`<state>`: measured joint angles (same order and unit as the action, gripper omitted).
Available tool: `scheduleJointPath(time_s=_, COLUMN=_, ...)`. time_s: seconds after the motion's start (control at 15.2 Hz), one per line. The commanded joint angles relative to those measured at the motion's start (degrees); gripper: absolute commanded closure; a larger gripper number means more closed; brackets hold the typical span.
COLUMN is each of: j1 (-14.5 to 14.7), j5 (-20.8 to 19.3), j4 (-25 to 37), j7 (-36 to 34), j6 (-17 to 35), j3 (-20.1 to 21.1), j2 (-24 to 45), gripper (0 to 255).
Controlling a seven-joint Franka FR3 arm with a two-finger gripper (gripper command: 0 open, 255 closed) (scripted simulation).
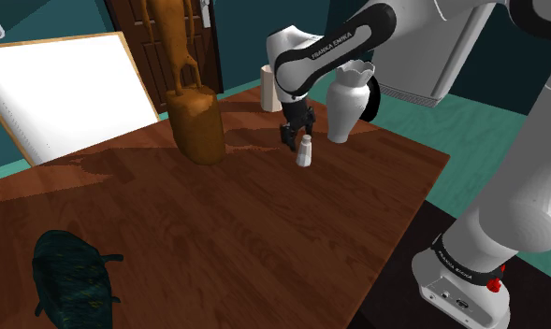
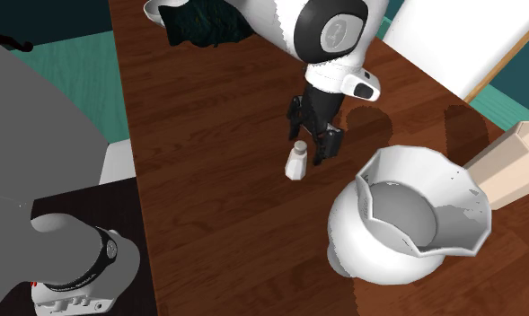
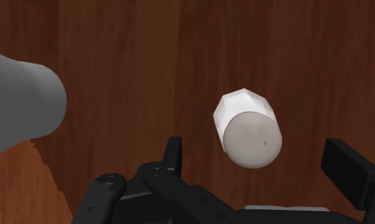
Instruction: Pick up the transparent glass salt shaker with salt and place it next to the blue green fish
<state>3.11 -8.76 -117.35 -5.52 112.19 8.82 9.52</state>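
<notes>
Step in hand: the approach to the grasp. The salt shaker (image 1: 304, 150) stood on the surface (image 1: 264, 243), not yet lifted.
Salt shaker: drawn plain white with a rounded cap, it stood upright just right of the shoulder view's middle, close beside the white vase (image 1: 350, 98).
Jaws: wide apart and holding nothing. In the wrist view the shaker's top (image 3: 251, 130) lay between the two fingers, with a gap on either side.
Height: in the second exterior view the jaws hung at about the shaker's (image 2: 296, 162) cap, so they were probably too high to close on its body.
Fish: the dark blue-green fish (image 1: 72, 276) lay at the shoulder view's lower left, well apart from the shaker.
Nearby: a brown carved figure (image 1: 194, 121) stood at that view's upper middle.
Next move: probably a short straight descent, then closing on the body without tipping it toward the vase.
</notes>
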Motion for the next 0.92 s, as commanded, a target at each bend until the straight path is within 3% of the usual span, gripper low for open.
scheduleJointPath(time_s=0.0, j1=-0.09, j5=-0.14, j4=-1.12, j7=-0.06, j6=1.29, j3=-0.08, j2=0.15, gripper=0)
scheduleJointPath(time_s=0.46, j1=-0.09, j5=-0.14, j4=-1.11, j7=-0.06, j6=1.28, j3=-0.08, j2=0.15, gripper=0)
scheduleJointPath(time_s=0.53, j1=-0.09, j5=-0.14, j4=-1.11, j7=-0.06, j6=1.28, j3=-0.08, j2=0.15, gripper=255)
scheduleJointPath(time_s=0.86, j1=-0.09, j5=-0.14, j4=-1.13, j7=-0.06, j6=1.28, j3=-0.09, j2=0.14, gripper=255)
